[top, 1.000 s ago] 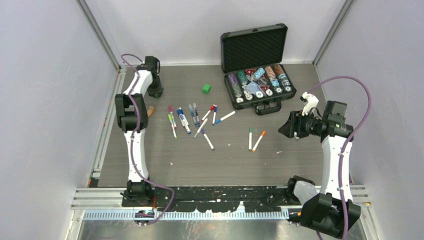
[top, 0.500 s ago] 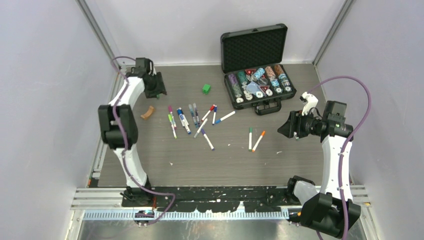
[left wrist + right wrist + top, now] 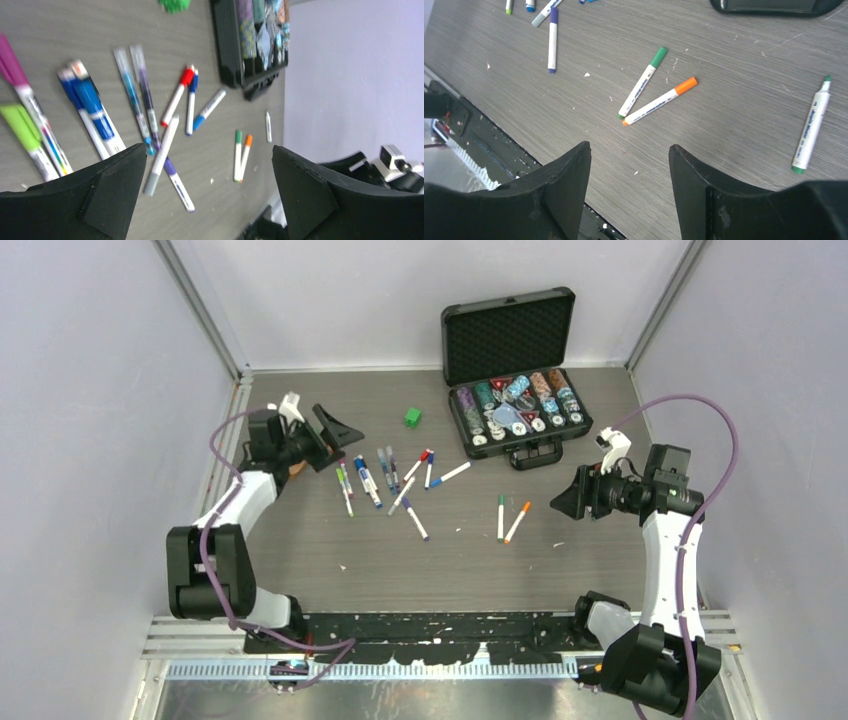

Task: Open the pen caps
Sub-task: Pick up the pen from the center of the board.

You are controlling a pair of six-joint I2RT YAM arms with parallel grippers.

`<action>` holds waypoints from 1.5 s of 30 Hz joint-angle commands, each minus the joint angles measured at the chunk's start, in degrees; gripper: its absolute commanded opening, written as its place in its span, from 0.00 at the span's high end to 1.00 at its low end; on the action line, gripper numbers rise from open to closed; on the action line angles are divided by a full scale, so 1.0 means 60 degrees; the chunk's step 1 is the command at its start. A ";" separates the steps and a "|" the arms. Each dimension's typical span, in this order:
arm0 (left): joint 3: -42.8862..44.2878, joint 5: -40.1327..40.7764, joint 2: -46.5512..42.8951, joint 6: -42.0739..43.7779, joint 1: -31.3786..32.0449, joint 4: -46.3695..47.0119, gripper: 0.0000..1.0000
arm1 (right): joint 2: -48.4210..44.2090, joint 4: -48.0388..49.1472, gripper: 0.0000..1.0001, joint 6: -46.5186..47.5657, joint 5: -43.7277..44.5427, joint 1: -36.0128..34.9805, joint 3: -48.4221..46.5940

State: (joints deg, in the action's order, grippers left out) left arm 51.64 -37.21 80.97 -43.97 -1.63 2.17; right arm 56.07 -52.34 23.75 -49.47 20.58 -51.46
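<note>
The left fingers (image 3: 310, 195) and right fingers (image 3: 559, 195) both stand wide apart, gripping nothing. The pens (image 3: 369, 481) lie scattered on the desk (image 3: 400, 565) between them, with pen caps (image 3: 685, 85) on the green-and-orange pair nearer the right.

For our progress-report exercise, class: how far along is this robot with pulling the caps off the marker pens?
Done: nothing visibly. The slim white green-capped pen and orange-capped pen lie capped, and the cluster of marker pens looks capped too. In hand: nothing. The left gripper hangs open near the cluster, the right gripper open near the pair. Left: all visible caps.
</note>
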 commanded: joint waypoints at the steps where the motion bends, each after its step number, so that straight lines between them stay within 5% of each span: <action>1: -0.0765 -0.1813 -0.0210 -0.1686 0.0179 0.2063 0.00 | -0.0129 0.0080 0.37 0.0440 -0.0613 0.0013 0.0153; 7: -0.0933 0.0758 -0.1429 -0.0201 0.2645 -0.0646 0.00 | 0.0008 0.0072 0.37 0.0403 -0.0248 0.0013 0.0071; 12: -0.1208 0.3149 -0.1904 -0.0192 0.4664 -0.1085 0.00 | 0.0042 0.0141 0.37 0.0209 0.0107 0.0013 -0.0006; 22: 0.0460 0.5213 0.0329 -0.0762 0.7508 -0.1660 0.01 | 0.0060 0.0207 0.37 0.0013 0.0474 0.0013 -0.0066; 38: 0.3940 0.7141 0.4079 -0.1021 0.9641 -0.3216 0.05 | 0.0088 0.0695 0.37 -0.0507 0.1671 0.0013 0.0008; 45: 0.6670 0.7950 0.6084 -0.1100 0.9944 -0.5971 0.29 | 0.0050 0.0668 0.37 -0.0502 0.1658 0.0013 -0.0014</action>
State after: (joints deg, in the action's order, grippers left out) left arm 85.12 5.89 113.62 -49.67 57.39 -23.51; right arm 56.64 -49.80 21.06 -39.83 20.58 -50.54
